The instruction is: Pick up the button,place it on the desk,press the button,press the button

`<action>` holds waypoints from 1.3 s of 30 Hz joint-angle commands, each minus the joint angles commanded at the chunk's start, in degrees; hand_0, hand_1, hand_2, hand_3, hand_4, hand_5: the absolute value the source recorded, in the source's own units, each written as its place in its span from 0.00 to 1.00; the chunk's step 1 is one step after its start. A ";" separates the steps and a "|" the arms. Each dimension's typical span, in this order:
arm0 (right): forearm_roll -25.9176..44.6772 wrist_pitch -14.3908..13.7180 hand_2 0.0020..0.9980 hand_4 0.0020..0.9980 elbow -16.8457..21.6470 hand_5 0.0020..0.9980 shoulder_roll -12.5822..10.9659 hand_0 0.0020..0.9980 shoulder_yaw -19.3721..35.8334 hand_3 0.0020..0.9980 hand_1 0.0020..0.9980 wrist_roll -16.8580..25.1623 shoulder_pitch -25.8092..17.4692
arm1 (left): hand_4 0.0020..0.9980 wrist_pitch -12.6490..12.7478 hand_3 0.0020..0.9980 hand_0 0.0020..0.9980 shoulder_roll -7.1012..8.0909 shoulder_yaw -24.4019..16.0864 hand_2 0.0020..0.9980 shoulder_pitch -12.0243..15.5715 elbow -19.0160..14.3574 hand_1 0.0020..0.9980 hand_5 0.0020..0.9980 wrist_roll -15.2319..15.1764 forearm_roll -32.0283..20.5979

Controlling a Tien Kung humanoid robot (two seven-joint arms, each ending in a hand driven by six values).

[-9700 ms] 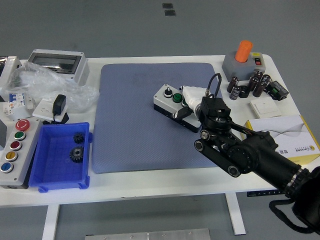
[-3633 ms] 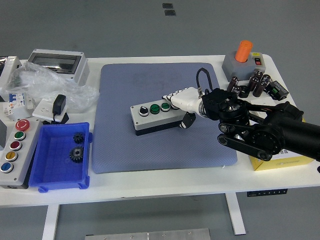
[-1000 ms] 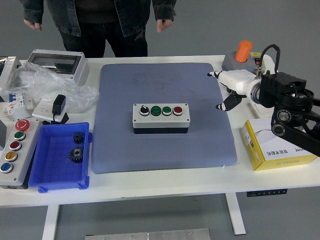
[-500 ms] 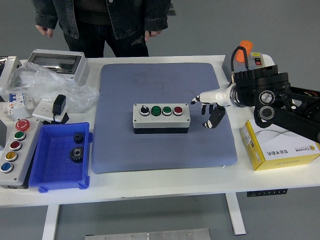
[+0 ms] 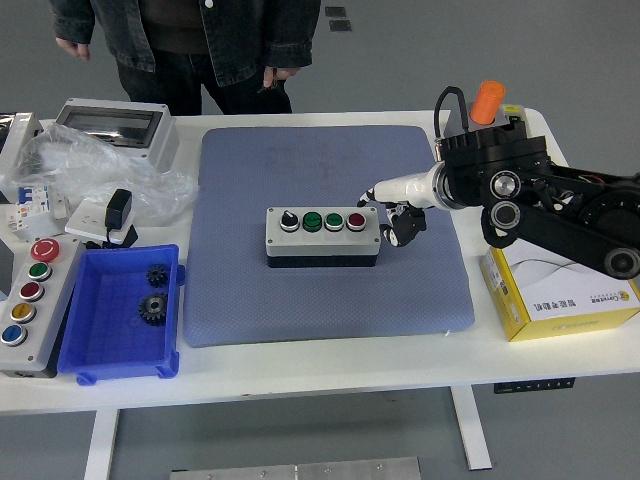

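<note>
Grey button box (image 5: 322, 234) already sits flat on the blue mat (image 5: 325, 290); the right hand (image 5: 398, 207), forefinger out and other fingers curled, empty, nears its red end, pressing undone.

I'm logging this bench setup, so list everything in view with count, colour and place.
button box: 1, grey, mat centre
mat: 1, blue-grey, table middle
bin: 1, blue, front left, holding 2 dark gears
control panel: 1, grey, left edge
enclosure: 1, grey, back left
plastic bag: 1, clear, back left
orange knob box: 1, back right
yellow box: 1, right
person: 1, far side
right hand: white, beside the button box's right end
</note>
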 joint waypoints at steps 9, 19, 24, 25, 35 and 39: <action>0.65 -0.28 0.31 0.21 0.05 0.00 0.33 0.36 -1.59 1.00 0.37 0.00 -0.35 | 0.69 0.02 0.62 0.58 -0.14 0.19 0.54 -0.05 0.00 0.57 0.32 -0.07 -0.22; 2.21 -0.41 0.31 0.21 -2.09 0.00 1.64 0.36 -4.45 1.00 0.37 0.00 -0.59 | 0.69 0.02 0.62 0.58 -0.17 0.06 0.54 -0.16 0.00 0.57 0.32 -0.15 -0.06; 1.60 -0.93 0.31 0.21 -1.00 0.00 0.42 0.35 -2.37 1.00 0.37 0.00 -1.16 | 0.69 0.07 0.62 0.58 -0.22 0.02 0.54 0.00 0.00 0.57 0.33 -0.11 -0.10; 1.53 -1.09 0.31 0.21 -0.54 0.00 -0.19 0.35 -1.23 1.00 0.37 0.00 -1.55 | 0.69 0.06 0.62 0.58 -0.23 -0.04 0.54 0.01 0.00 0.57 0.33 -0.11 -0.05; 2.71 -0.47 0.33 0.24 6.09 0.00 -7.06 0.35 17.91 1.00 0.38 5.87 -12.55 | 0.69 -0.22 0.62 0.58 -0.63 -0.18 0.54 0.47 0.00 0.57 0.33 0.12 -0.01; -2.32 -6.38 0.59 0.49 8.83 0.10 -4.35 0.39 27.04 1.00 0.52 12.76 -19.83 | 0.69 -0.26 0.62 0.58 -1.12 -0.35 0.54 0.54 0.00 0.57 0.33 0.25 0.29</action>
